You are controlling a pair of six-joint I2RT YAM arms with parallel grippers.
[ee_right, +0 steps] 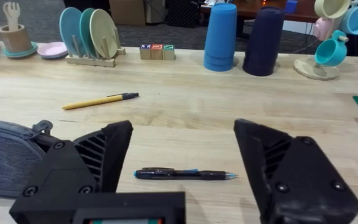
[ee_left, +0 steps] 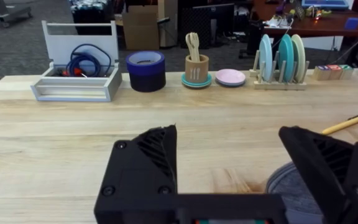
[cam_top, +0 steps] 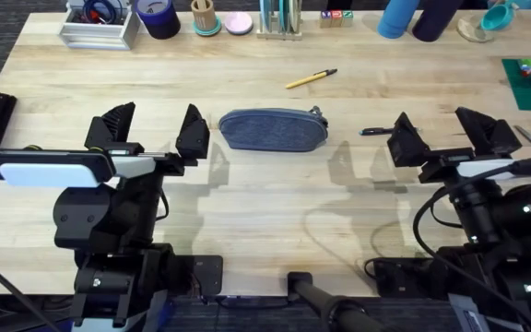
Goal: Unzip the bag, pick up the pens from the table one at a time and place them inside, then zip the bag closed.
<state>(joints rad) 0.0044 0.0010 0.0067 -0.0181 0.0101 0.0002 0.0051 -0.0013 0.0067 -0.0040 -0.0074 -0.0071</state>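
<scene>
Blue-grey pencil pouch (cam_top: pixel 273 129) lies zipped mid-tabletop (cam_top: pixel 247 212), soft and floppy so pinch its pull loop (cam_top: pixel 317 112), yellow pen (cam_top: pixel 310 78) beyond, black pen (cam_top: pixel 374 132) right; left gripper (cam_top: pixel 154 130) and right gripper (cam_top: pixel 444 131) jaws spread, empty.

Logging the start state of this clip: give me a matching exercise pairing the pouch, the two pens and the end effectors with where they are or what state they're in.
Things:
1. pouch
2. yellow pen
3. black pen
4. left end effector
5. right end effector

Places or states:
A. lying on the table to the right of the pouch
B. open, just left of the pouch
C. zipped shut, mid-table
D. open, right of the pouch
E. lying beyond the pouch, toward the far edge

Pairs: 1-C, 2-E, 3-A, 4-B, 5-D
</scene>
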